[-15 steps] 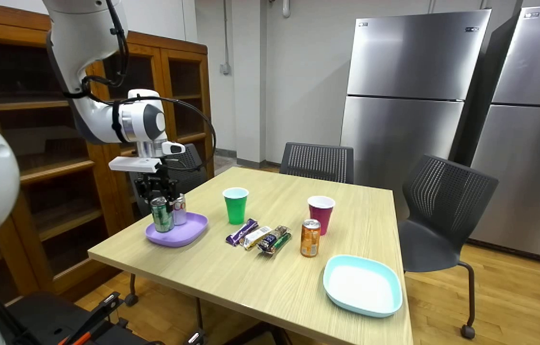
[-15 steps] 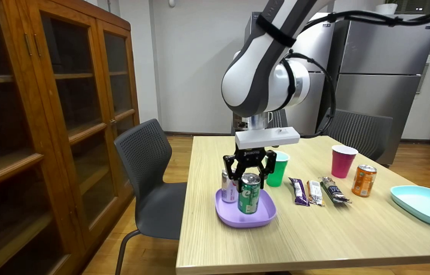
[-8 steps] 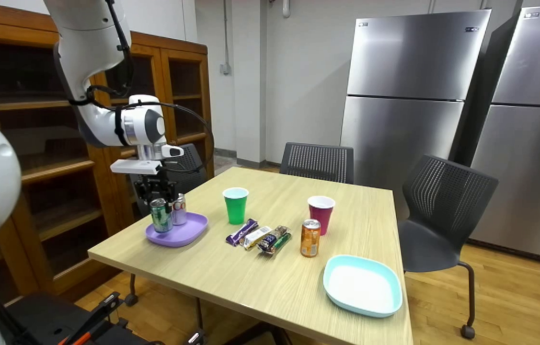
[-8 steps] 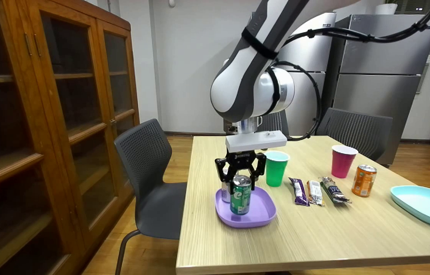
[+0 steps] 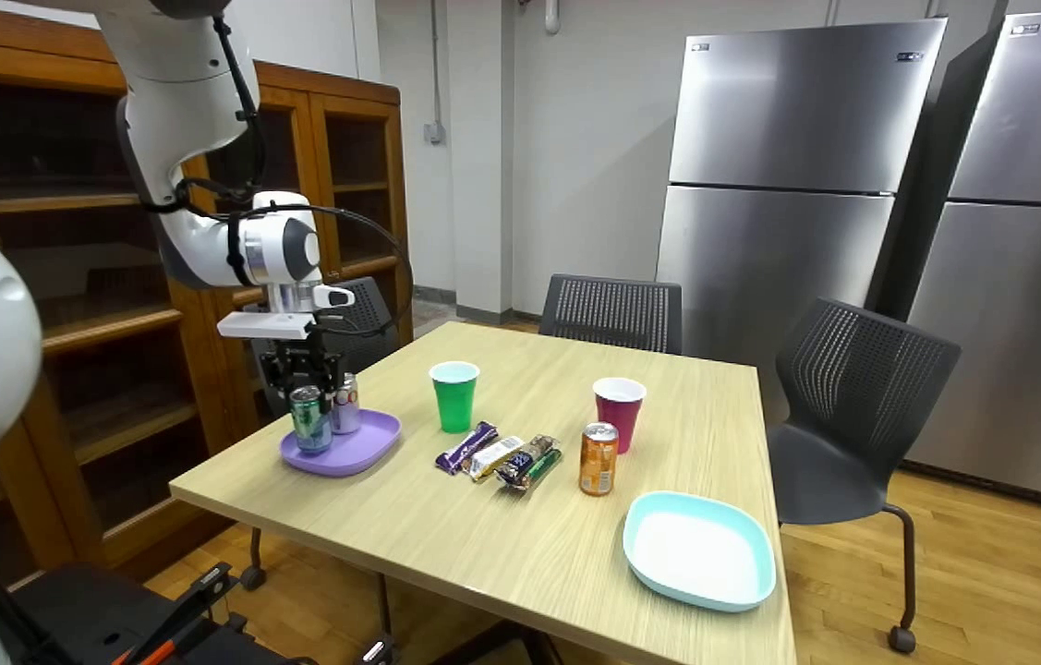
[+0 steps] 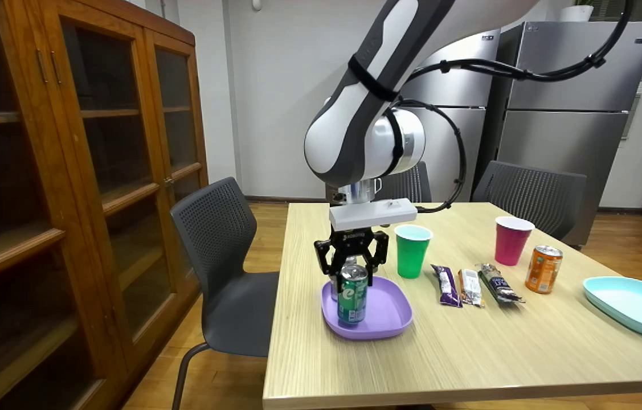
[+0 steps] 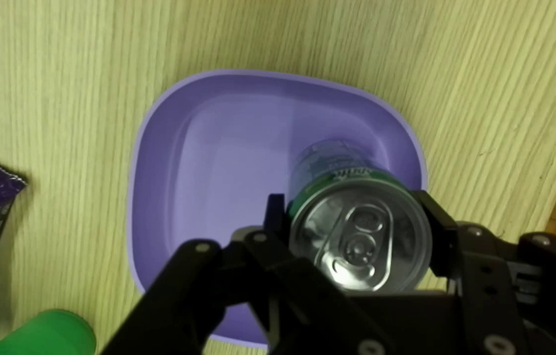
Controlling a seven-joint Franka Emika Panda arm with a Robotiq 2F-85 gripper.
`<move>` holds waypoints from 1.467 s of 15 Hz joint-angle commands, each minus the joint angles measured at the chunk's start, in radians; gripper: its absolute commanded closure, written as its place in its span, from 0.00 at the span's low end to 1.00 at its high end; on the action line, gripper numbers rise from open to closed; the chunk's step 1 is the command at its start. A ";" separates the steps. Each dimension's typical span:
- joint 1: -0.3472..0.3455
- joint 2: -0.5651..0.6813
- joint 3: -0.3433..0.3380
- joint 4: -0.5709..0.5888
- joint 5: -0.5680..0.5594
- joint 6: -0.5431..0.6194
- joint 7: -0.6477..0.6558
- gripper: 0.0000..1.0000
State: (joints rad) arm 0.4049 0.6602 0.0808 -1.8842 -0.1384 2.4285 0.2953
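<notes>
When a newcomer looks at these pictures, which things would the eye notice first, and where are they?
Probably the black robotic gripper, closed on a shiny green metal can over a purple plastic plate. Next, perhaps, the bright orange metal can beside a magenta cup with white inside, on the pale wooden table. Behind stand tall stainless-steel refrigerators.

Appears as a green Sprite can [image 6: 352,295], with pale lettering on the side and a shiny silver lid. Shows a pull tab lying flat, seen from above. Held upright, clasped on two opposite sides of the upper part. Placed over the purple plate [image 6: 387,310], off-center, near the rim; hard to tell whether touching it or just above.
</notes>
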 commanded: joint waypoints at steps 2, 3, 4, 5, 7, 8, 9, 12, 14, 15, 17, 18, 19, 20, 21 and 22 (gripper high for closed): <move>0.004 0.021 0.005 0.056 -0.013 -0.055 -0.021 0.61; 0.004 0.023 0.004 0.059 -0.013 -0.056 -0.022 0.61; 0.005 0.025 0.003 0.060 -0.013 -0.056 -0.022 0.61; 0.009 0.025 -0.001 0.061 -0.017 -0.054 -0.015 0.11; 0.010 0.020 -0.002 0.057 -0.020 -0.052 -0.014 0.04; 0.008 0.011 -0.001 0.050 -0.020 -0.047 -0.016 0.00; 0.007 0.005 -0.001 0.046 -0.021 -0.044 -0.015 0.00; -0.002 -0.035 0.002 0.014 -0.018 -0.021 -0.017 0.00; -0.009 -0.067 0.002 -0.009 -0.016 -0.004 -0.019 0.00; -0.012 -0.082 0.002 -0.020 -0.016 0.003 -0.019 0.00; -0.022 -0.123 -0.001 -0.052 -0.018 0.019 -0.020 0.00; -0.027 -0.143 -0.003 -0.068 -0.019 0.028 -0.020 0.00; -0.035 -0.165 -0.007 -0.088 -0.021 0.038 -0.021 0.00; -0.044 -0.185 -0.010 -0.108 -0.022 0.047 -0.023 0.00; -0.053 -0.209 -0.017 -0.132 -0.024 0.061 -0.023 0.00; -0.064 -0.229 -0.022 -0.153 -0.023 0.073 -0.024 0.00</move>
State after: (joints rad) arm 0.3751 0.5278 0.0635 -1.9326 -0.1455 2.4552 0.2893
